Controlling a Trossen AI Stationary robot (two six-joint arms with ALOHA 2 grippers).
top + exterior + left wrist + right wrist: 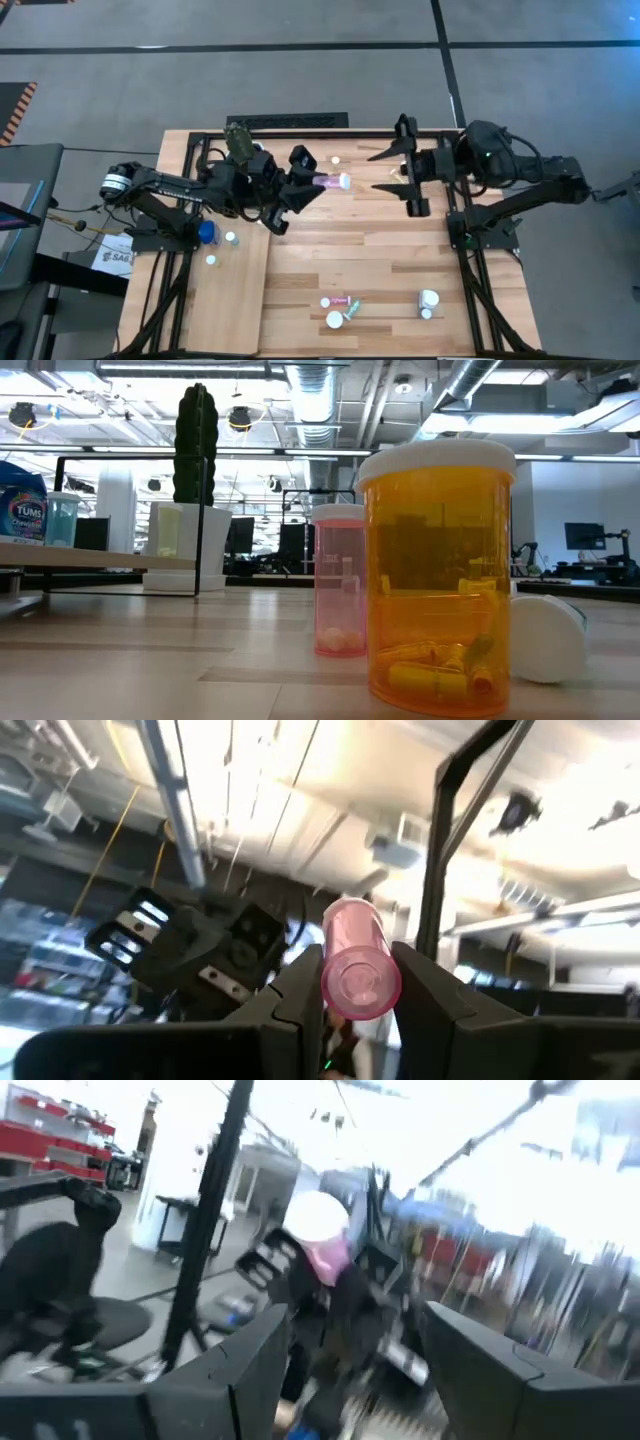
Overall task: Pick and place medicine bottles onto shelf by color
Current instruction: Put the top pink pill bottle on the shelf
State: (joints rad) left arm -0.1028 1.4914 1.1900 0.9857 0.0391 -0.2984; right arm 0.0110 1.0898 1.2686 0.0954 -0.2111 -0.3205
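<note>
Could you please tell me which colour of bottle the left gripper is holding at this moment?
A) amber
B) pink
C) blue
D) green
B: the left gripper is shut on a pink bottle with a white cap, held off the table and pointing toward the open right gripper; the left wrist view shows the same pink bottle clamped between its fingers.

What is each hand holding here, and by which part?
The left hand grips a pink bottle by its base end, cap pointing away. The right hand is open and holds nothing.
</note>
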